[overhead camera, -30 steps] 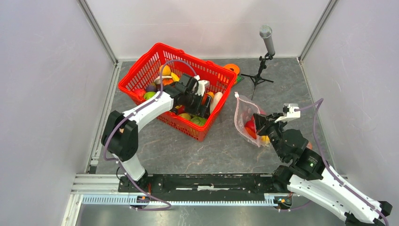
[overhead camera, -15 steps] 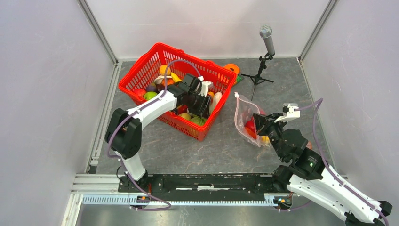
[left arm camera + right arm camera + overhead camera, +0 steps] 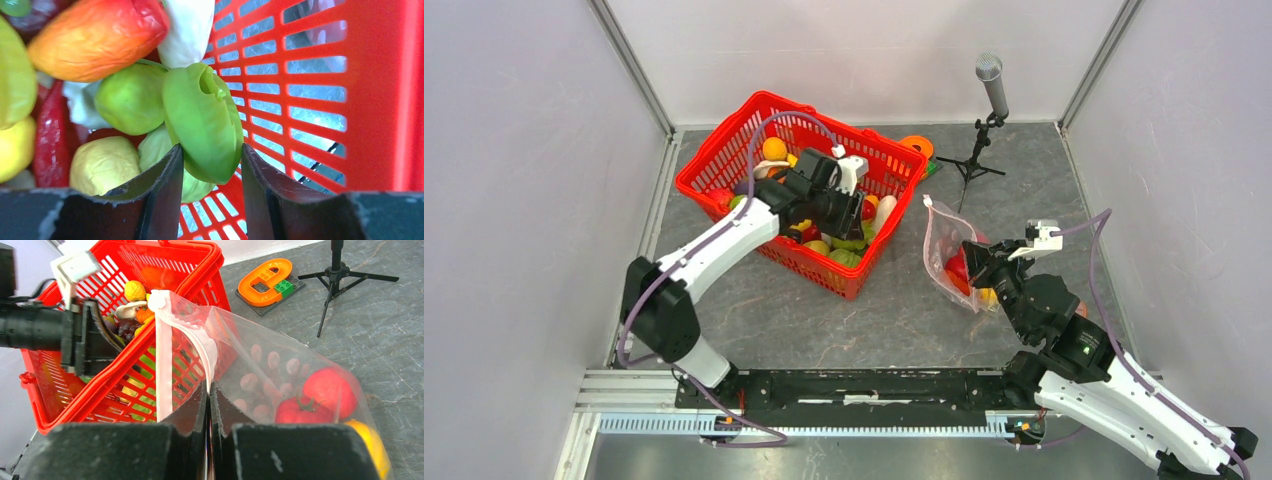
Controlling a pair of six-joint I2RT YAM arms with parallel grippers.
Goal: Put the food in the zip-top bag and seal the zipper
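My left gripper [image 3: 849, 213] is inside the red mesh basket [image 3: 724, 160], shut on a glossy green toy vegetable [image 3: 202, 120]; its fingertips [image 3: 172, 162] press both sides. More food lies beneath it: a green ball [image 3: 130, 97], an orange-red piece [image 3: 95, 35], a yellow piece [image 3: 102, 165] and a red chili [image 3: 50, 135]. My right gripper [image 3: 974, 262] is shut on the rim of the clear zip-top bag [image 3: 946, 250], holding its mouth up toward the basket. The pale-pink zipper [image 3: 162, 355] is unsealed. A red tomato [image 3: 300, 410], a red fruit [image 3: 330, 387] and a yellow piece [image 3: 372, 445] are in the bag.
A microphone on a tripod [image 3: 991, 85] stands at the back right. A flat orange e-shaped object [image 3: 916, 148] lies behind the basket's right corner, and it also shows in the right wrist view [image 3: 265, 282]. Walls enclose three sides.
My left arm has lifted and swung, carrying its gripper slightly up and back inside the basket. The right arm and the bag have not moved.
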